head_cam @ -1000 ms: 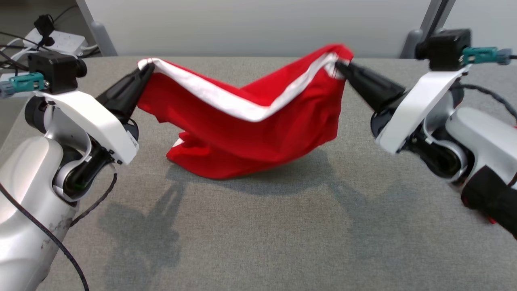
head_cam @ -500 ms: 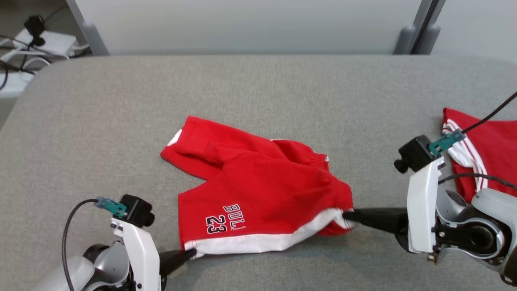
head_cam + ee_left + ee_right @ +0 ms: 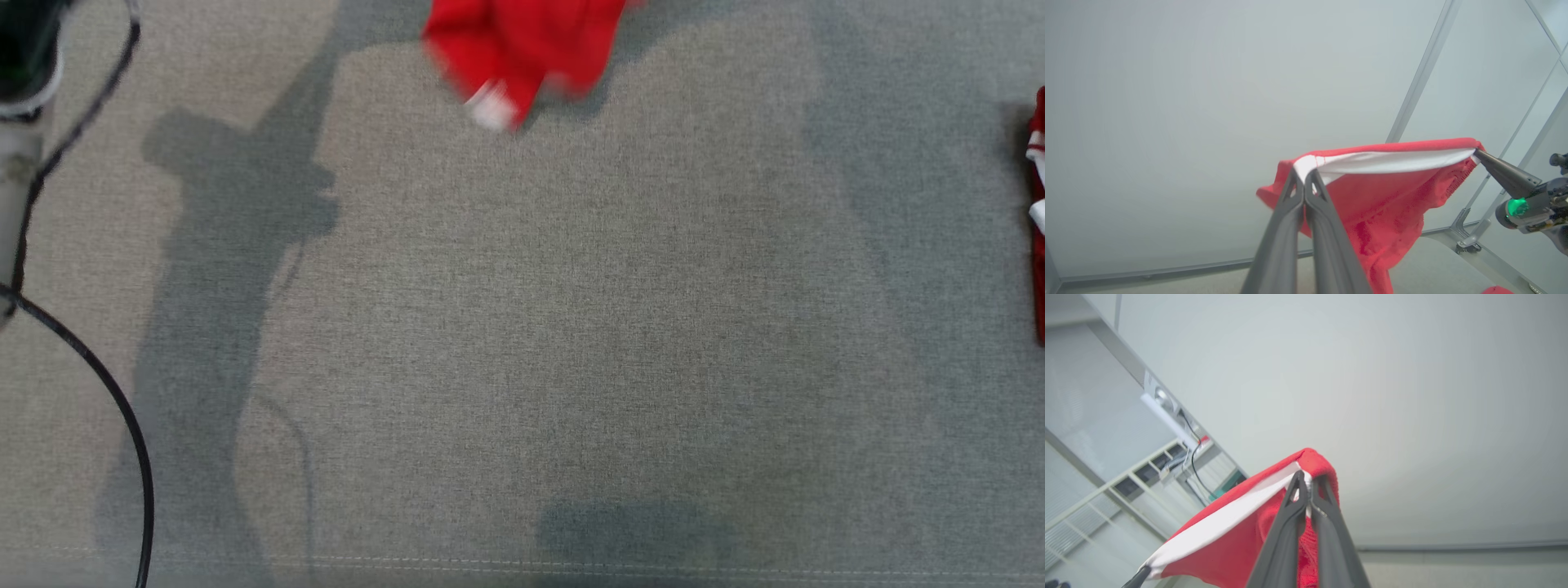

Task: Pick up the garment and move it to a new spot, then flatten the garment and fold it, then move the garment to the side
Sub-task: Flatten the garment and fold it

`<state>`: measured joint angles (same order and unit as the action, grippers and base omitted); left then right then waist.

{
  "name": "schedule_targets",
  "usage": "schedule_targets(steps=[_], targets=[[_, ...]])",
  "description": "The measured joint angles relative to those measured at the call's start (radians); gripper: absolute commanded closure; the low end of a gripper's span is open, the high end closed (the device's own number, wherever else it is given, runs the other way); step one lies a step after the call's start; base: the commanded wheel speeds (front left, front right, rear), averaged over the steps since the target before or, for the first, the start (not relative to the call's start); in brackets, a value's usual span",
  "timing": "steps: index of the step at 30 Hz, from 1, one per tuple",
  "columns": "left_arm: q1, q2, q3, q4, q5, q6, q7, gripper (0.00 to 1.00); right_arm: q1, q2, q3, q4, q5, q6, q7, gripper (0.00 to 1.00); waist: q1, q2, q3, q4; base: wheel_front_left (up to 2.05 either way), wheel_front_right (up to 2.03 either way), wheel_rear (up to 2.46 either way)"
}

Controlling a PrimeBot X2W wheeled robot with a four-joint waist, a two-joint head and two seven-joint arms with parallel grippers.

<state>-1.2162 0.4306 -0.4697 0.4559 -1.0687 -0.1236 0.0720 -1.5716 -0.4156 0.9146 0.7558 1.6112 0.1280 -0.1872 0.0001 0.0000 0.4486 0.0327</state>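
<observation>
Red garment [image 3: 1372, 204] hangs between grippers, white band [image 3: 1392, 161] taut from frame centre to right. Left gripper [image 3: 1305, 173] pinches one end, right gripper [image 3: 1309, 477] the other.

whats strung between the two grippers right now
The red garment, its white hem stretched from the left gripper to the right gripper, in the left wrist view.

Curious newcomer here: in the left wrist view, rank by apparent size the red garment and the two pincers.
1. red garment.
2. left pincer, though nearness to the camera inflates it.
3. right pincer.
</observation>
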Motion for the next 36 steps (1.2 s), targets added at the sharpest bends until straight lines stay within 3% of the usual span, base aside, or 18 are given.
schedule_targets(steps=[3, 6, 9, 13, 19, 23, 30, 36], targets=[[-0.064, -0.007, -0.030, 0.072, 0.049, -0.008, -0.086, 1.00, -0.035, 0.027, -0.013, 0.006, -0.040, 0.000, -0.042, 1.00, 0.0000, 0.0000, 0.024, -0.005, 0.00, 0.00, 0.00], [-0.056, 0.015, -0.084, 0.090, 0.009, -0.007, -0.105, 1.00, -0.010, 0.042, 0.019, -0.002, -0.044, 0.000, -0.005, 1.00, 0.0000, 0.0000, 0.032, -0.020, 0.00, 0.00, 0.00], [-0.025, 0.045, -0.139, 0.077, -0.054, -0.007, -0.108, 1.00, 0.058, 0.013, 0.055, -0.002, -0.027, 0.000, 0.104, 1.00, -0.0001, 0.0000, 0.049, -0.028, 0.00, 0.00, 0.00], [0.053, 0.065, -0.209, 0.066, -0.106, -0.007, -0.130, 1.00, 0.145, -0.016, 0.090, -0.008, -0.013, 0.000, 0.168, 1.00, 0.0000, 0.0000, 0.076, -0.031, 0.00, 0.00, 0.00], [0.221, 0.105, -0.367, 0.039, -0.161, -0.007, -0.207, 1.00, 0.334, -0.093, 0.137, -0.108, 0.050, 0.000, 0.305, 1.00, 0.0000, 0.0000, 0.099, -0.032, 0.00, 0.00, 0.00], [0.295, 0.124, -0.450, 0.007, -0.188, -0.007, -0.275, 1.00, 0.404, -0.178, 0.135, -0.191, 0.049, 0.000, 0.279, 1.00, 0.0000, 0.0000, 0.070, -0.026, 0.00, 0.00, 0.00], [0.395, 0.136, -0.518, -0.017, -0.208, -0.007, -0.319, 1.00, 0.569, -0.273, 0.153, -0.359, 0.030, 0.000, 0.210, 1.00, 0.0000, 0.0000, -0.015, -0.012, 0.00, 0.00, 0.00], [0.501, 0.133, -0.508, -0.035, -0.175, -0.008, -0.320, 1.00, 0.692, -0.303, 0.198, -0.390, -0.023, 0.000, 0.132, 1.00, 0.0000, 0.0000, -0.098, 0.002, 0.00, 0.00, 0.00]])
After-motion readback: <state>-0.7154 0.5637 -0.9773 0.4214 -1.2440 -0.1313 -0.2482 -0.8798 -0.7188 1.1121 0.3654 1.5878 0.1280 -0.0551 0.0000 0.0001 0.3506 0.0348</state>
